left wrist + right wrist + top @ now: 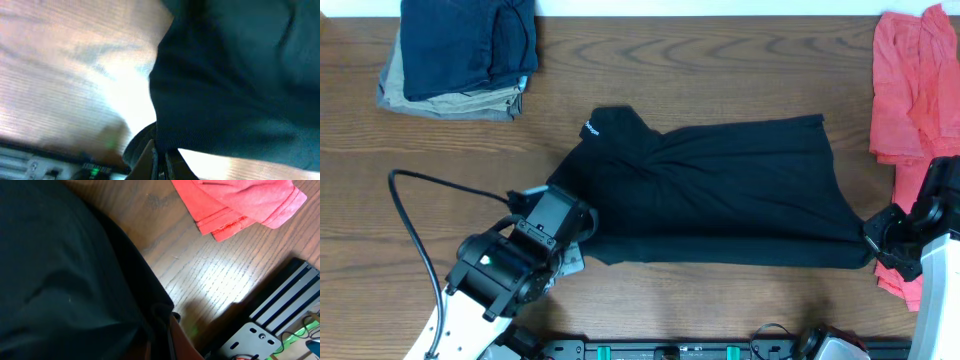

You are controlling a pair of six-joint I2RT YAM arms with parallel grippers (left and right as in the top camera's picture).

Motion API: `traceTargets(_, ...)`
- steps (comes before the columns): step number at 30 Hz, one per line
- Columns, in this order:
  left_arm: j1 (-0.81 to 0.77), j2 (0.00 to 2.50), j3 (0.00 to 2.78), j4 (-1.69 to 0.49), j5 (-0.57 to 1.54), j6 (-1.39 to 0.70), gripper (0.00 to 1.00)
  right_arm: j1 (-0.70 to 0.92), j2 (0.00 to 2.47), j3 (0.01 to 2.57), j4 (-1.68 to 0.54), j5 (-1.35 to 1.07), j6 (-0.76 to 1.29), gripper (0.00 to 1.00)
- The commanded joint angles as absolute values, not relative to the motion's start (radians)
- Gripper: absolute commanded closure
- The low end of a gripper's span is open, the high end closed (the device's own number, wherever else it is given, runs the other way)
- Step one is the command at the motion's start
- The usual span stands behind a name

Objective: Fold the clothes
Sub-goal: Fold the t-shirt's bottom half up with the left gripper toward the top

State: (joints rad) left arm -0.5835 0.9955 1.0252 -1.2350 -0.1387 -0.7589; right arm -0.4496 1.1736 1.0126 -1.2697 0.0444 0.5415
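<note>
The black T-shirt (720,190) is lying at the center of the counter (720,80). The left gripper (578,250) is pinching its 7 o'clock corner and the right gripper (873,238) its 4 o'clock corner, 2 closed holds probably pulling the near edge taut for folding.

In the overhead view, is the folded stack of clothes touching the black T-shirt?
No, the folded stack sits in the far left corner, and bare table shows between it and the black T-shirt.

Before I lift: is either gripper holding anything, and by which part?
Both appear to pinch the black T-shirt: left gripper at its near-left corner, right gripper at its near-right corner.
</note>
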Motion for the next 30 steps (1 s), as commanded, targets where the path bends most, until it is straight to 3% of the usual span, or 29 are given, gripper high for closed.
traceTargets(1, -0.580, 1.019, 1.042, -1.194, -0.205, -0.756, 0.94, -0.450, 1.172, 1.025, -1.258, 0.071, 0.545, 0.98)
traceTargets(15, -0.579, 1.322, 1.036, -0.925, -0.377, -0.757, 0.94, -0.447, 1.186, 1.015, -1.028, -0.005, 0.545, 0.99)
traceTargets(30, -0.579, 1.578, 1.036, -0.591, -0.571, -0.684, 0.94, -0.370, 1.393, 1.013, -0.870, 0.020, 0.541, 0.99)
